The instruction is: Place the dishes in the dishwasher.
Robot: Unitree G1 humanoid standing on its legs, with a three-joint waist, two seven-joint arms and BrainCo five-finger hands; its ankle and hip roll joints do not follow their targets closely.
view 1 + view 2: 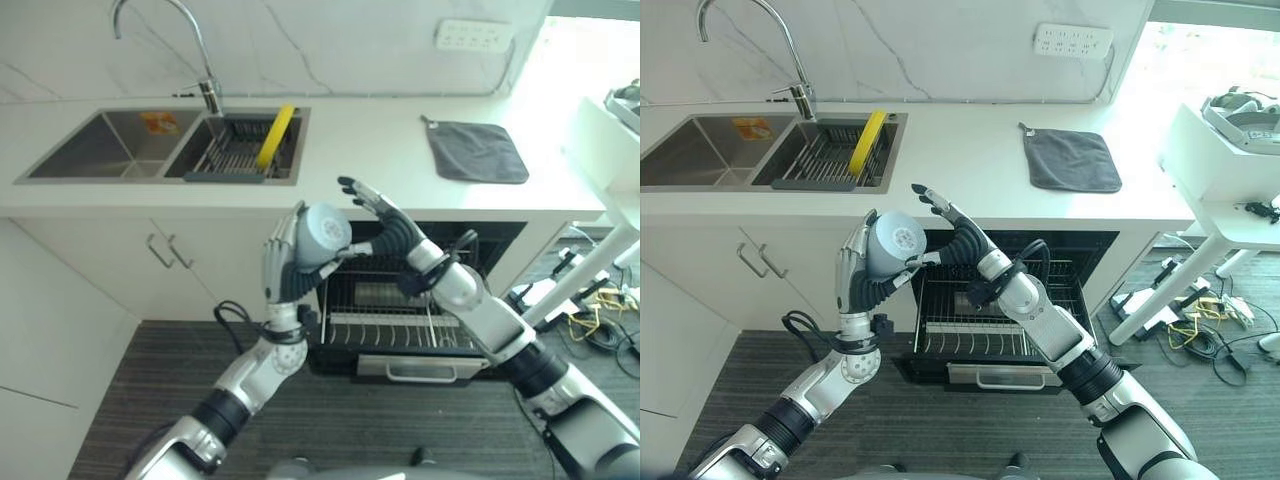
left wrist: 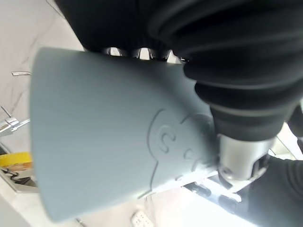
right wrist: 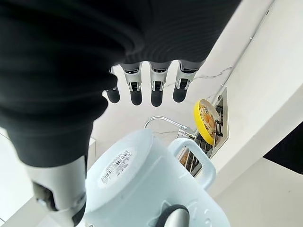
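Out past the counter's [image 1: 400,150] front edge, above the open dishwasher's [image 1: 400,310] rack, the left hand [image 1: 285,262] grips a pale blue mug [image 1: 322,236], probably light, stiff and slippery, its handle free for the right hand's [image 1: 385,225] straightened fingers.

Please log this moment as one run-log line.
left hand: holding mug above open dishwasher | right hand: open beside mug | plate: standing in sink rack

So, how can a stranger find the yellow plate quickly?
Look at the double sink in the white counter. Its right basin holds a dark rack, and the yellow plate stands on edge in it, the rack's one bright thing.
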